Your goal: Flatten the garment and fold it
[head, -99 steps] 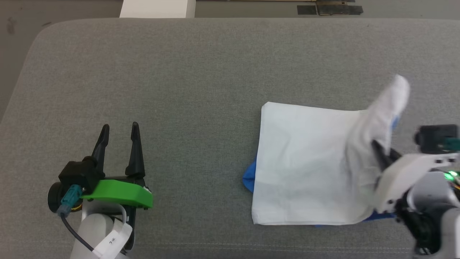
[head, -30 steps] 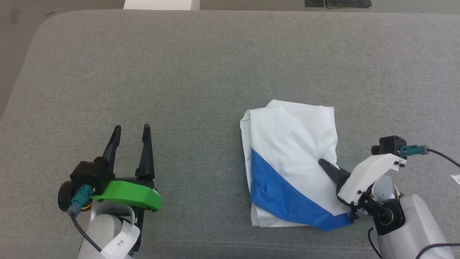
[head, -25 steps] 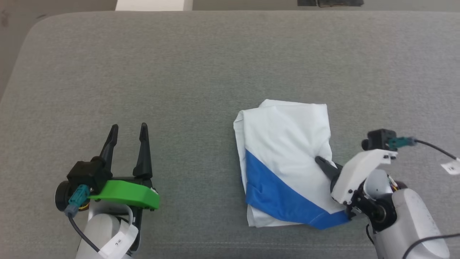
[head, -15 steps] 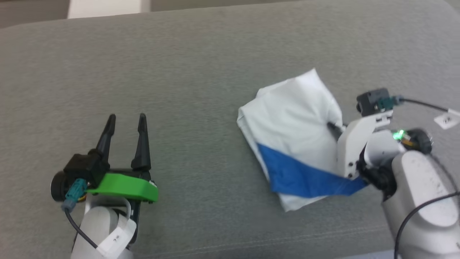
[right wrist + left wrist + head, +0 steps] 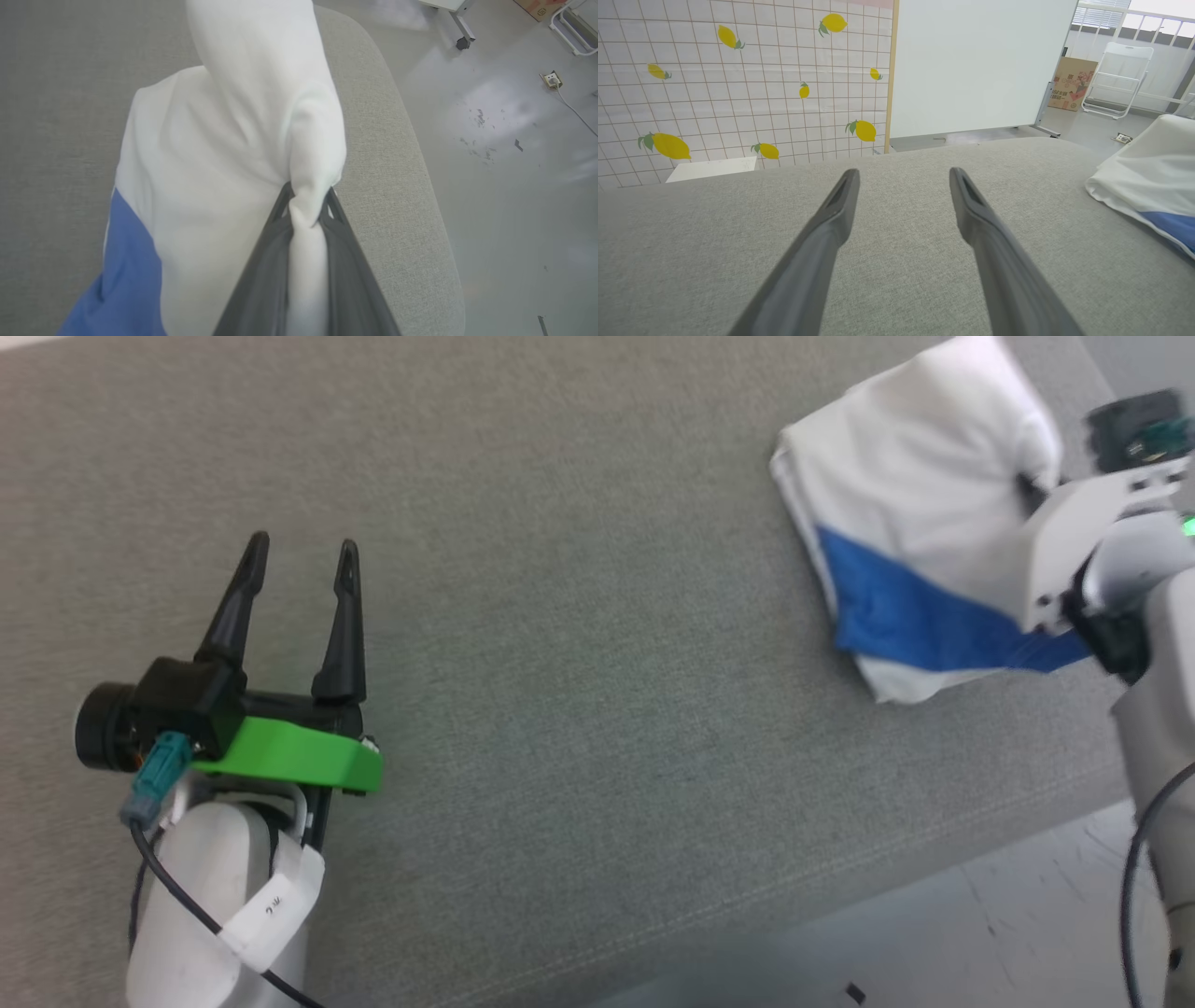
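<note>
The right hand (image 5: 306, 196) has closed. A second ago its fingers lay on the folded garment (image 5: 915, 457); now they are clamped on a bunched ridge of white cloth. The head camera has swung too, so the shift of the whole scene is not the cloth's own. From the pinch the garment spreads ahead and to the left of the fingers, the blue sleeve band at its near left. The rounded corner of the grey tabletop (image 5: 597, 663) lies just to the hand's right. The lower folds seem to rest on the tabletop while the pinched part is drawn up.

My reading is that the folding is largely done and the bundle is being gathered to shift it. A grip on one ridge could pull the layers apart.

The left hand (image 5: 302, 543) hovers with fingers wide apart and nothing between them, the garment well off to its right.

A cardboard box (image 5: 1073, 84) stands on the floor far beyond the left hand; its contents cannot be told.
</note>
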Available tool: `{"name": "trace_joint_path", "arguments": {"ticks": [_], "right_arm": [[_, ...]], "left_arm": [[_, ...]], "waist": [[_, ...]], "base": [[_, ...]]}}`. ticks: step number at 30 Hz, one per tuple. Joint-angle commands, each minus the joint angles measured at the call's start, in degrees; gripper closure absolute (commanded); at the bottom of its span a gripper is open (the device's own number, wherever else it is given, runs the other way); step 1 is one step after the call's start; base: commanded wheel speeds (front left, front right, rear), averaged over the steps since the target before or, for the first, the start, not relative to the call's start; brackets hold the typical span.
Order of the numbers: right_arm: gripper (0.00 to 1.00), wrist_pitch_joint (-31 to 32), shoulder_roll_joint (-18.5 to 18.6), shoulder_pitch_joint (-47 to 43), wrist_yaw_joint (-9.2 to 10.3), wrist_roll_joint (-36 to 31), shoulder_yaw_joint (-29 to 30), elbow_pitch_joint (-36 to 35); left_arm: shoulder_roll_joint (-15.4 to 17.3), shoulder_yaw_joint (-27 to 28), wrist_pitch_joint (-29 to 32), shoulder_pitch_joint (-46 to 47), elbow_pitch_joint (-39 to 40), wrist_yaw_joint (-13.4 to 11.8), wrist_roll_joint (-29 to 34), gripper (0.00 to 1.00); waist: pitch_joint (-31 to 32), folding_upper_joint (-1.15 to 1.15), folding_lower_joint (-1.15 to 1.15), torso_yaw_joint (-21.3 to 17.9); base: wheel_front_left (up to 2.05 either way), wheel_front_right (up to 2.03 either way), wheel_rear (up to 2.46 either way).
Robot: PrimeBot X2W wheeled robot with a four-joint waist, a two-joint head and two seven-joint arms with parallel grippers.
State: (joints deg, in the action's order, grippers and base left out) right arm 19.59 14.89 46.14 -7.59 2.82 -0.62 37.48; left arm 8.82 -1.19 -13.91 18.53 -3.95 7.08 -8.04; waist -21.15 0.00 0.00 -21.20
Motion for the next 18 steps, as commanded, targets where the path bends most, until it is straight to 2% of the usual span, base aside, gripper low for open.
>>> {"name": "trace_joint_path", "arguments": {"ticks": [1,6,17,18], "right_arm": [[1.00,-1.2,0.4,1.9,0.10,-0.8,1.2,1.1],[1.00,-5.3,3.0,6.3,0.10,-5.1,6.0,5.7],[1.00,-12.0,5.0,11.6,0.10,-12.8,14.0,11.4],[0.78,-12.4,4.9,11.8,0.10,-13.5,14.8,11.9]], "left_arm": [[0.9,-0.2,0.3,1.2,0.5,0.3,0.7,0.00],[2.4,-1.0,1.8,2.4,2.6,0.3,1.3,0.00],[4.5,-0.6,3.9,2.4,5.8,-0.2,1.2,0.00],[4.5,-0.5,3.8,2.2,5.8,-0.3,1.1,0.00]], "waist": [[-5.6,0.00,0.00,-3.3],[-8.3,0.00,0.00,-2.0],[-10.5,0.00,0.00,1.4],[-10.3,0.00,0.00,1.6]], "base": [[0.00,0.00,0.00],[0.00,0.00,0.00],[0.00,0.00,0.00],[0.00,0.00,0.00]]}}
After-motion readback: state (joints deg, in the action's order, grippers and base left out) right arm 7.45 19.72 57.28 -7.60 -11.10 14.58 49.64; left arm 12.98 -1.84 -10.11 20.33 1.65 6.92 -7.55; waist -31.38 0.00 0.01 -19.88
